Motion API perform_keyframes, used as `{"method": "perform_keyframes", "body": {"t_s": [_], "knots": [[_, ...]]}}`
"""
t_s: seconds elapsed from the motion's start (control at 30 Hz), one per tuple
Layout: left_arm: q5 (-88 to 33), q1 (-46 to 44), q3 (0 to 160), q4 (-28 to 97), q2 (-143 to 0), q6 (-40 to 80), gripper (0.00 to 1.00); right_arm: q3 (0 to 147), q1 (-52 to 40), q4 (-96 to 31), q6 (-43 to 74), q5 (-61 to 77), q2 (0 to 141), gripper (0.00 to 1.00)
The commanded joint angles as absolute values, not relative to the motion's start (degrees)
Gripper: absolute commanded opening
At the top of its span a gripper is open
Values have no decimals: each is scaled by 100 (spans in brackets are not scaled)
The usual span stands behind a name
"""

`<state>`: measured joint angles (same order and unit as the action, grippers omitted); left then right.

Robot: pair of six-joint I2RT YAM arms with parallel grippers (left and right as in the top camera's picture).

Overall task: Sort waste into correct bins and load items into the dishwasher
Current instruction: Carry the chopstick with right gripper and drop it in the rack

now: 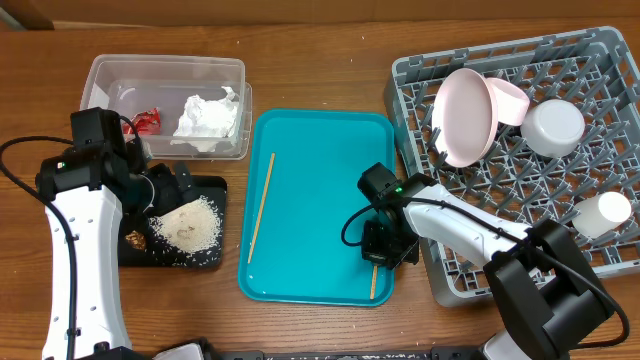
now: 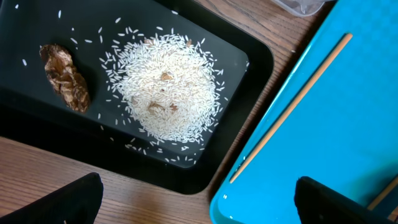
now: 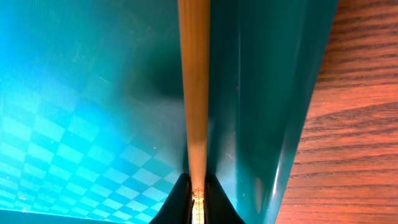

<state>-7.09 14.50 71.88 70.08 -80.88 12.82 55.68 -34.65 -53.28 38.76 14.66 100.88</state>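
Observation:
My right gripper (image 3: 194,200) is shut on a wooden chopstick (image 3: 193,81) lying along the right inner wall of the teal tray (image 3: 74,93); overhead it sits at the tray's lower right (image 1: 385,250). A second chopstick (image 1: 261,205) lies on the tray's left side. My left gripper (image 2: 208,202) is open and empty over the black tray (image 2: 37,124), which holds rice (image 2: 168,87) and a brown lump (image 2: 65,78). The clear tub (image 1: 105,75) holds the red wrapper (image 1: 148,120) and the napkin (image 1: 205,118).
The grey dish rack (image 1: 600,60) at the right holds an upright plate (image 1: 462,115), a pink bowl (image 1: 508,98), a grey-white bowl (image 1: 552,127) and a white cup (image 1: 603,213). The teal tray (image 1: 320,150) lies between the black tray (image 1: 205,185) and the rack.

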Motion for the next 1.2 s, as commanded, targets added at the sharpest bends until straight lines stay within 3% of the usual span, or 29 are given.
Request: {"method": "perform_keyframes", "body": {"t_s": [0.0, 0.47, 0.63, 0.9, 1.17], "knots": [[-707, 1461, 7253, 7002, -8066, 1114, 100, 5527, -3498, -5282, 3876, 1293, 10138, 4], [-707, 1461, 7253, 7002, -8066, 1114, 100, 7575, -3291, -6796, 2084, 607, 9170, 4], [-707, 1461, 7253, 7002, -8066, 1114, 100, 8232, -2814, -7889, 1747, -392, 8991, 4], [-707, 1461, 7253, 7002, -8066, 1114, 100, 8040, -2099, -8213, 943, -642, 8971, 4], [-707, 1461, 7253, 7002, -8066, 1114, 100, 7242, -1872, -7981, 849, -906, 8971, 4]]}}
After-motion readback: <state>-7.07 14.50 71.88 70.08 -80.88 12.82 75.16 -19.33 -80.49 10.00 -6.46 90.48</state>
